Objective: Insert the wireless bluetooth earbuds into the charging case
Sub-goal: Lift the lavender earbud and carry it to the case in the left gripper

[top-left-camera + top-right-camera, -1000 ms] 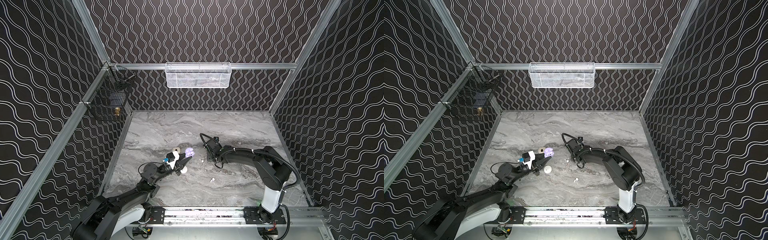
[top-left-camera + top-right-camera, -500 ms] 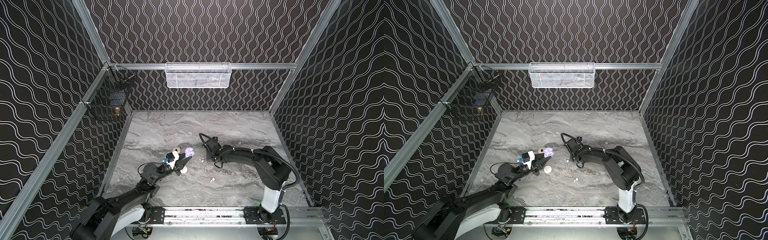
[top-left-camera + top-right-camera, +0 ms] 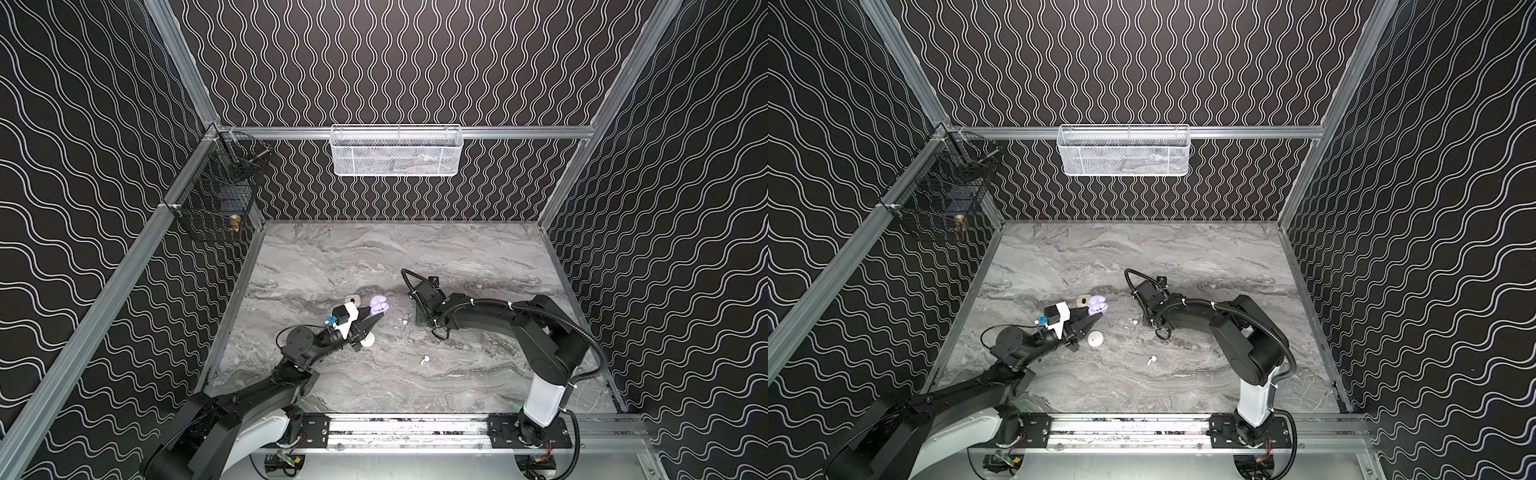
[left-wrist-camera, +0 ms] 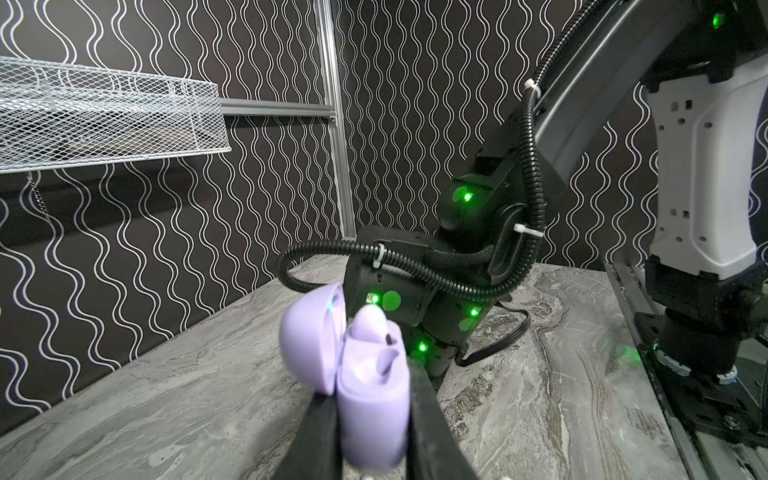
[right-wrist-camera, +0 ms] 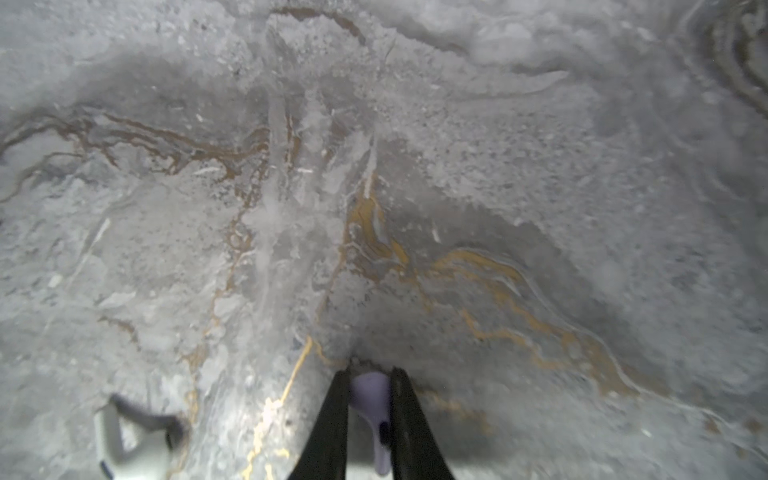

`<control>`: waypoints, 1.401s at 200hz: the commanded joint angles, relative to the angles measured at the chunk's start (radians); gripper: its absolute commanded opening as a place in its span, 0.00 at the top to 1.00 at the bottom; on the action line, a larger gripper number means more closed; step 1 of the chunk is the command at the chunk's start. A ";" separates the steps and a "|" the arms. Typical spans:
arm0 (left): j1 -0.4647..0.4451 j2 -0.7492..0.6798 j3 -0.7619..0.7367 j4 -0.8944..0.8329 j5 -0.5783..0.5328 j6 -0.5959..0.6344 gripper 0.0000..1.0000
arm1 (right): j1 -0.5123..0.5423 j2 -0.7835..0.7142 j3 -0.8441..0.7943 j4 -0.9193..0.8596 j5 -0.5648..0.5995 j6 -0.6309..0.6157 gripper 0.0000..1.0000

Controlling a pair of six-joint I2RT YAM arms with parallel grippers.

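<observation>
My left gripper [image 4: 370, 388] is shut on the body of a lavender charging case [image 4: 374, 399], held well above the table with its lid [image 4: 309, 332] open. The case shows in both top views [image 3: 379, 305] [image 3: 1097, 305]. A lavender earbud [image 4: 376, 328] seems to sit in it. My right gripper [image 5: 370, 372] points down at the marble and is shut on a lavender earbud [image 5: 370, 395], whose stem runs back between the fingers. In both top views the right wrist [image 3: 424, 293] hides those fingers. Two white earbuds [image 3: 402, 321] [image 3: 424, 360] lie loose on the table.
A round white case [image 3: 367, 341] lies by the left gripper, and a cream case [image 3: 353, 298] lies just left of the lavender one. A white mesh basket [image 3: 395, 151] hangs on the back wall and a black wire basket [image 3: 216, 203] on the left wall. A white earbud [image 5: 124, 440] lies close to the right fingers.
The right gripper's jaws have narrowed onto the lavender earbud and its wrist has shifted slightly right. The left arm and the lavender case have stayed put.
</observation>
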 commanded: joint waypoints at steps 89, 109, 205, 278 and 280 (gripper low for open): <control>-0.001 -0.008 -0.014 0.056 0.004 0.017 1.00 | 0.303 -0.468 0.062 -0.141 0.310 0.136 0.96; 0.000 -0.013 -0.024 0.074 0.001 0.019 1.00 | 0.403 -0.523 0.091 -0.103 0.375 0.126 0.97; -0.001 -0.017 -0.031 0.092 -0.004 0.018 1.00 | 0.577 -0.458 0.123 0.290 0.388 -0.040 0.97; 0.000 -0.023 -0.024 0.074 0.001 0.011 1.00 | 0.577 -0.385 0.108 0.376 0.370 -0.059 0.96; 0.001 -0.022 -0.024 0.073 0.001 0.012 1.00 | 0.577 -0.384 0.108 0.377 0.370 -0.059 0.96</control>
